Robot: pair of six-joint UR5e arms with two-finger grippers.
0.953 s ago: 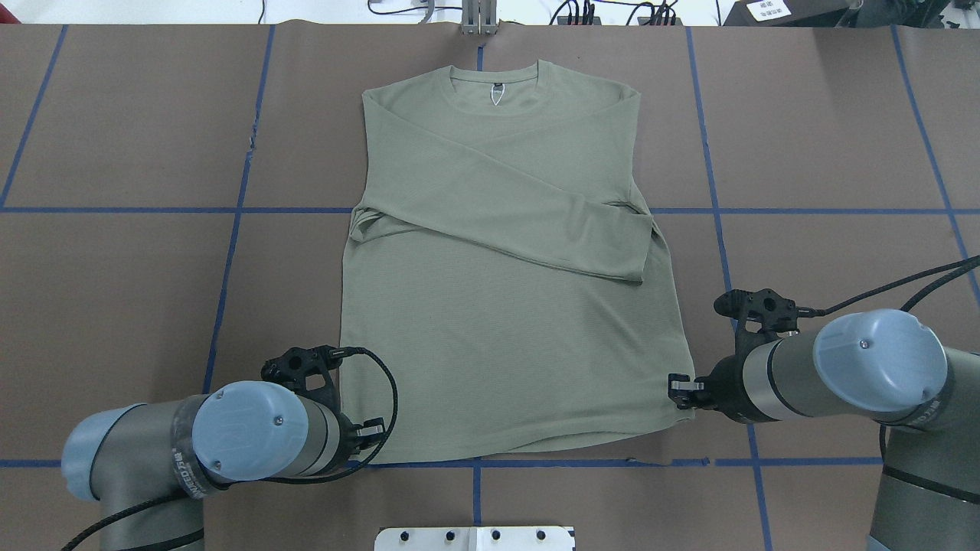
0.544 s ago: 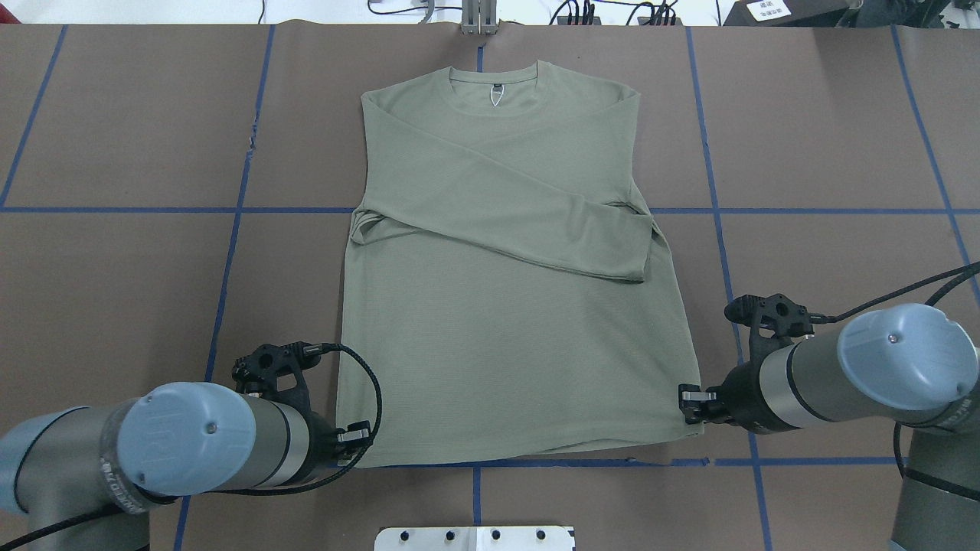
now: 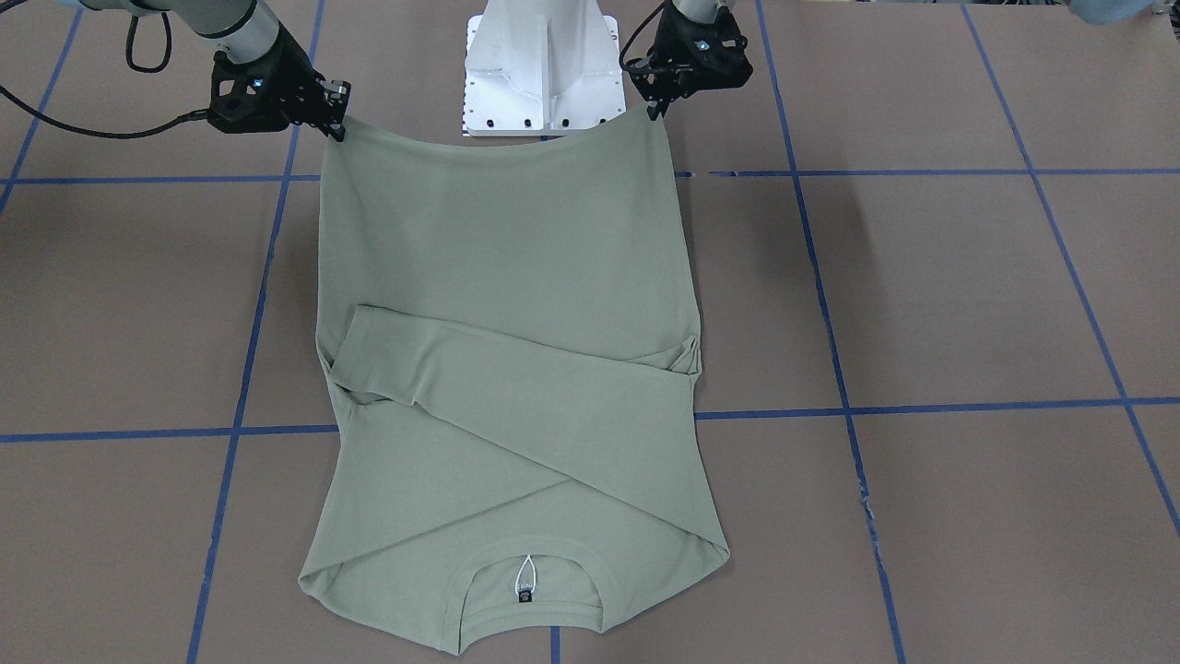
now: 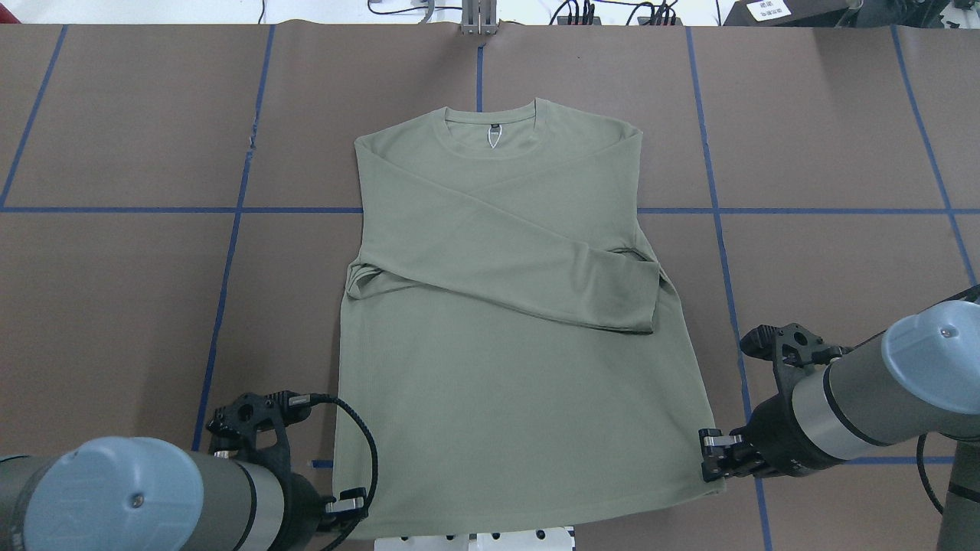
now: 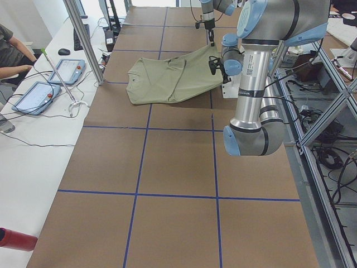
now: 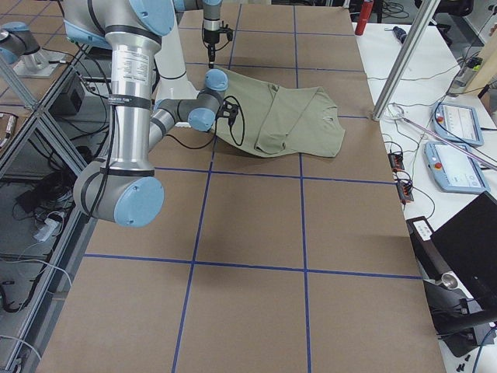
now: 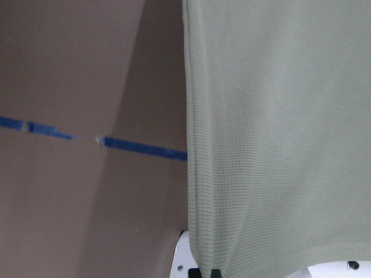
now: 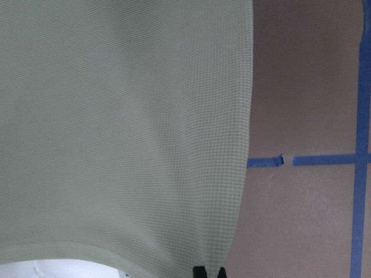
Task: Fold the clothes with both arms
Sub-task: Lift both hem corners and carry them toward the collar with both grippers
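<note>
Left hand (image 4: pixel 346 504) and right hand (image 4: pixel 709 458) each pinch 1 shirt (image 4: pixel 498 367) hem corner.

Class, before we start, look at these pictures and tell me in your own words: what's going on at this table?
A sage-green long-sleeved shirt is being folded. The left gripper and the right gripper each pinch one bottom corner of it, holding the hem raised over the white pedestal base. The collar end lies flat on the table, with both sleeves already crossed over the chest.
</note>
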